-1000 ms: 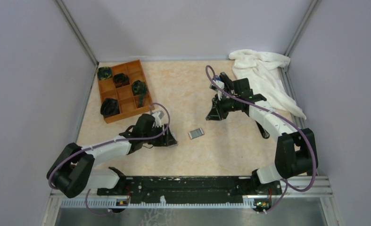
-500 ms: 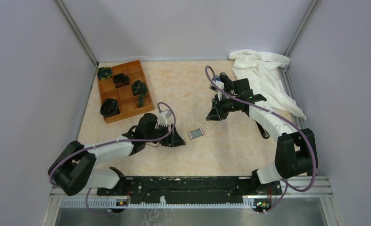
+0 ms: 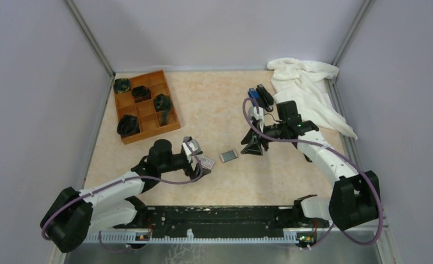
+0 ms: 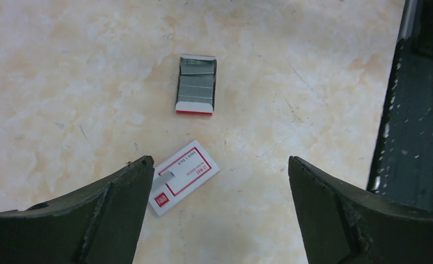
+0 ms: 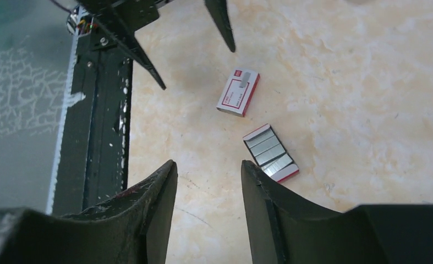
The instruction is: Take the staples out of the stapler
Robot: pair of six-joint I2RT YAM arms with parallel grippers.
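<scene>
A slim black stapler (image 3: 265,98) lies at the back right, apart from both grippers. Silvery staples (image 4: 196,87) lie as strips in an open white-and-red card tray (image 3: 229,155) mid-table, and show in the right wrist view (image 5: 269,149). My left gripper (image 3: 196,158) (image 4: 219,160) is open and empty, above a closed white-and-red card box (image 4: 184,176) just left of the tray. My right gripper (image 3: 253,146) (image 5: 208,163) is open and empty, hovering right of the tray. The box shows there too (image 5: 237,92).
A blue stapler (image 3: 252,92) lies beside the black one. A white cloth (image 3: 307,91) fills the back right corner. An orange compartment tray (image 3: 151,127) with dark objects stands at the back left. A black rail (image 3: 219,215) runs along the near edge.
My left gripper drew back and rose, uncovering the card box. My right gripper moved nearer, toward the staple tray, uncovering the two staplers behind it.
</scene>
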